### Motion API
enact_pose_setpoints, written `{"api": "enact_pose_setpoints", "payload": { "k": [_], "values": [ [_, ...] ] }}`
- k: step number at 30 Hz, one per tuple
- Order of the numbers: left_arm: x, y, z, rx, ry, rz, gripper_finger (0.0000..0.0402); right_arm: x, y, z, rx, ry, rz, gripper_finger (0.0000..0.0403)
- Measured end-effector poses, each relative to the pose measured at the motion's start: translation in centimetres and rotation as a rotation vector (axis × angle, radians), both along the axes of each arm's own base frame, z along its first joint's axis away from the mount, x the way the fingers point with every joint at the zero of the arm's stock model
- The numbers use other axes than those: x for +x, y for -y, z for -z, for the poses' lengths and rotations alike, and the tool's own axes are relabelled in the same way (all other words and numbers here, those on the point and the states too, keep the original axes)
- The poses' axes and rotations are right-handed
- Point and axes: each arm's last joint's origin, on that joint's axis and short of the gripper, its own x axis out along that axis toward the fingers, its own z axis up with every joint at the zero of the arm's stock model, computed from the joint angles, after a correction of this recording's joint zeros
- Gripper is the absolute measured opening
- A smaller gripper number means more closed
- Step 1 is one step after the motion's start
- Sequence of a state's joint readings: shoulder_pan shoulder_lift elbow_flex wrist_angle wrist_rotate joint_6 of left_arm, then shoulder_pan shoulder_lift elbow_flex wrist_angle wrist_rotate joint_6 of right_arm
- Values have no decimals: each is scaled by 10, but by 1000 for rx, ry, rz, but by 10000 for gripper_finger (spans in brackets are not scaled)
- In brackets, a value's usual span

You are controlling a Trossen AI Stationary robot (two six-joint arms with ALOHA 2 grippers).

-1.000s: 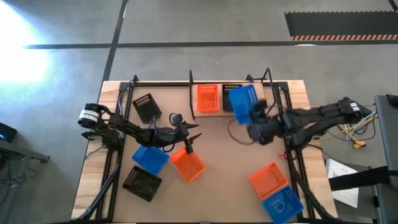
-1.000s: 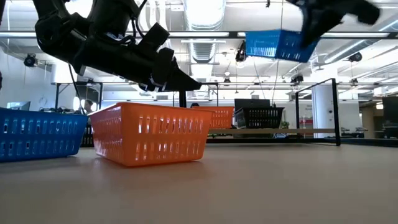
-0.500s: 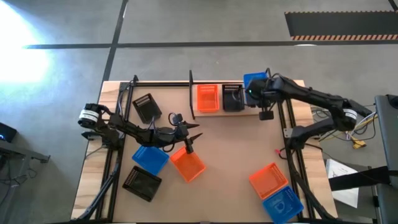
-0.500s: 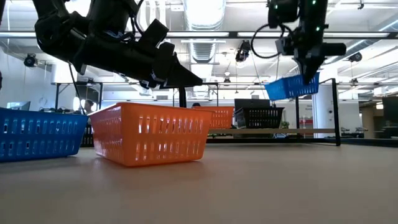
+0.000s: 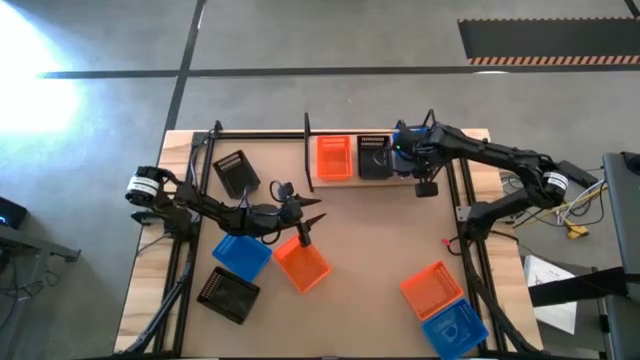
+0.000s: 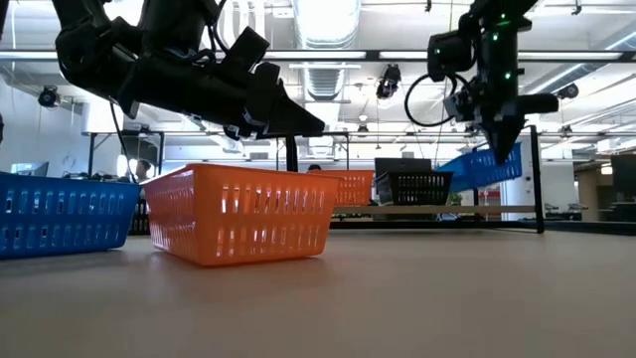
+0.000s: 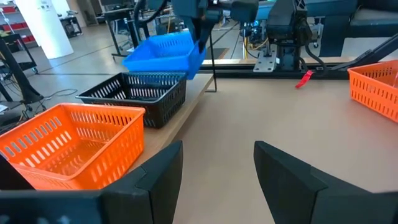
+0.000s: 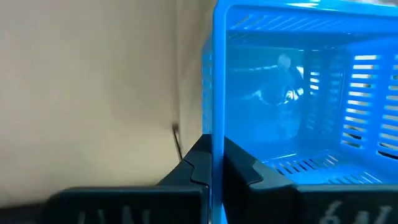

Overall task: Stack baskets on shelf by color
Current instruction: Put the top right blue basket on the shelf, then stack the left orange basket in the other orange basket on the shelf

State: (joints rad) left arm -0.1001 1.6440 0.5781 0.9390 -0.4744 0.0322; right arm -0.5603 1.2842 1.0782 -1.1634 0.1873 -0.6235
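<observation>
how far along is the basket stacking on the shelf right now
Done: an orange basket and a black basket sit on the shelf. In hand: the right pincer holds a blue basket tilted over the shelf's free end. Left: six baskets on the table; the left pincer hovers open there.

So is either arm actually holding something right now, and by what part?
Yes: the right gripper pinches the blue perforated plastic basket by its rim wall, above the shelf. The left gripper is open and holds nothing.

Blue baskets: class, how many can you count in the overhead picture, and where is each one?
3. One blue basket lies below the left gripper, one in the table's near right corner, and one in the right gripper over the shelf.
</observation>
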Motion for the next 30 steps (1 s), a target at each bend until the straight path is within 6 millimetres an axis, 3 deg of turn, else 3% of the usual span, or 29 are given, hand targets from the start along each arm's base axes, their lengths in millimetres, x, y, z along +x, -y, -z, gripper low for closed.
{"api": "enact_pose_setpoints", "payload": {
  "k": [11, 20, 26, 30],
  "values": [
    [0, 0, 0, 0, 3, 3, 183, 2, 1, 18, -16, 49, 15, 12],
    [0, 1, 0, 0, 4, 6, 183, -2, 4, 19, -61, 24, 65, 77],
    [0, 2, 0, -1, 3, 10, 183, -4, 3, 5, -92, 60, 81, 128],
    [0, 2, 0, 0, 3, 10, 183, -6, 1, -12, -99, 135, 199, 143]
  ]
}}
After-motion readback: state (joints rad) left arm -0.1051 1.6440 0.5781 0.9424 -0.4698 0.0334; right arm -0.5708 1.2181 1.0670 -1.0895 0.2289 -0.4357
